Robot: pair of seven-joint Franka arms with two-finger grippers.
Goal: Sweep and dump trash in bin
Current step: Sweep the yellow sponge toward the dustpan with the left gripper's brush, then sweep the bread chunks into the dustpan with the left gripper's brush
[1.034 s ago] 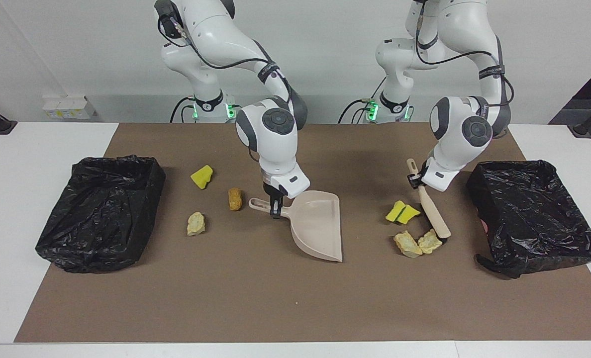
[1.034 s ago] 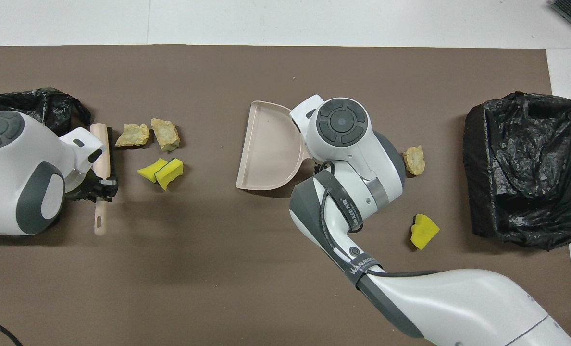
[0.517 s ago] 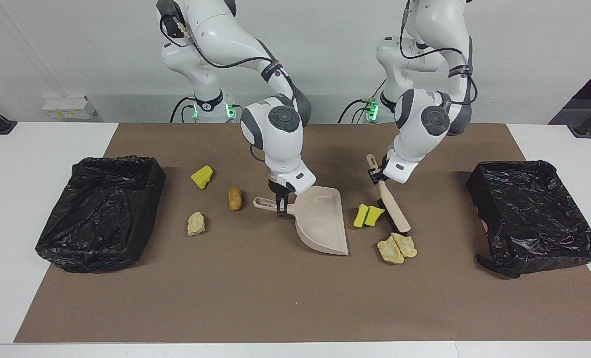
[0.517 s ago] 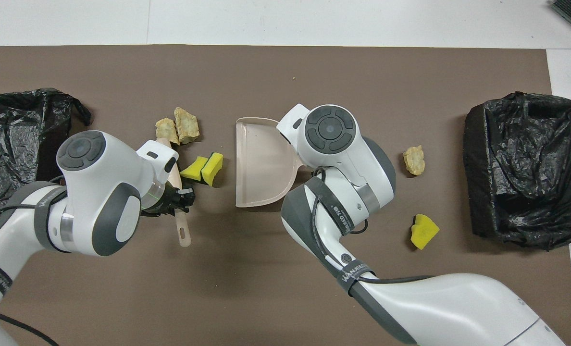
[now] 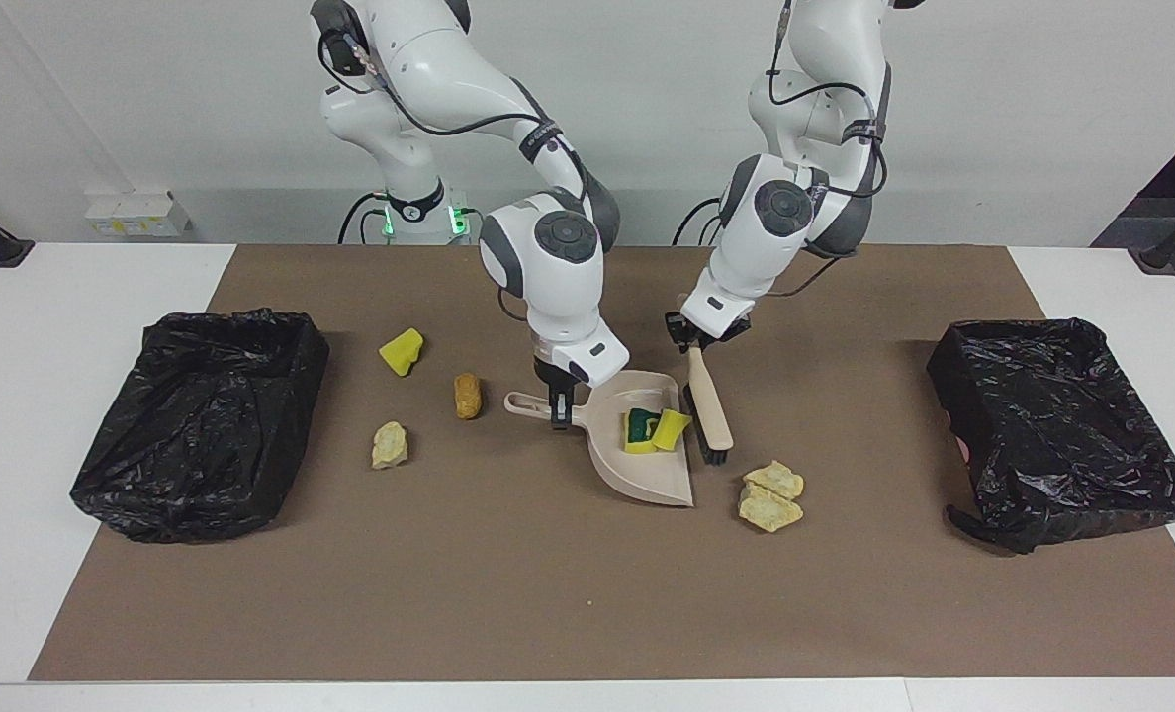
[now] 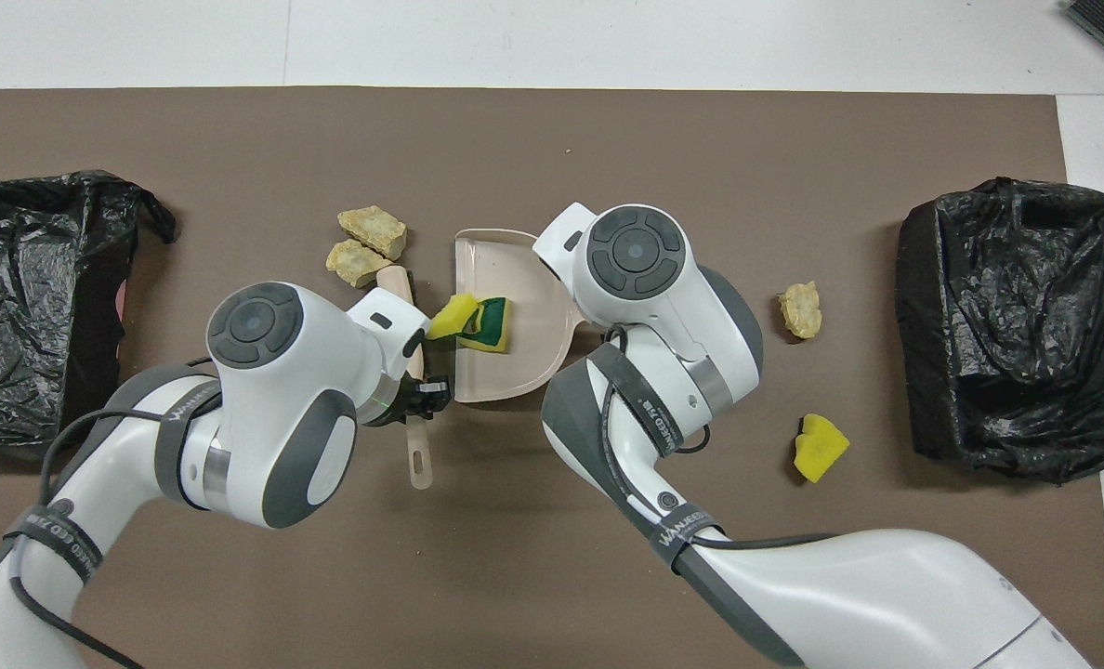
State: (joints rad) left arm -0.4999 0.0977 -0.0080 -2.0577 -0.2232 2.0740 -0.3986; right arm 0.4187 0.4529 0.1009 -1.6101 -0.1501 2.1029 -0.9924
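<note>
Now, trash: two yellow sponge pieces (image 5: 650,429) lie inside the dustpan (image 5: 642,475), just past its open lip; one shows its green back.
Still loose: two pale crumbly lumps (image 5: 770,494) sit on the mat just beside the dustpan's open edge, toward the left arm's end and farther from the robots than the brush head; they seem to have slipped past the stroke.
Other scraps: a yellow sponge bit (image 5: 402,351), a brown nugget (image 5: 466,395) and a pale lump (image 5: 389,444) lie toward the right arm's end, between the dustpan and the nearer bin.
Dustpan: flat on the mat, mouth turned toward the brush, probably so scraps slide straight in.
Right tool (image 5: 556,415): clamped narrow on the dustpan's handle, likely bracing it against the push.
Brush (image 5: 711,415): lies along the dustpan's mouth, bristles down on the mat, handle tilted up toward the robots.
Left tool (image 5: 691,339): closed tight on the brush handle, over the mat beside the dustpan.
Bins: two bins lined with black bags, one bin (image 5: 202,415) at the right arm's end, the other bin (image 5: 1062,425) at the left arm's end of the worktop (image 5: 14,415); both well apart from the dustpan.
Writing: bands on both arms (image 6: 650,413) carry white lettering, too small to read surely.
Judgement: sweeping partly done; dumping not begun.
</note>
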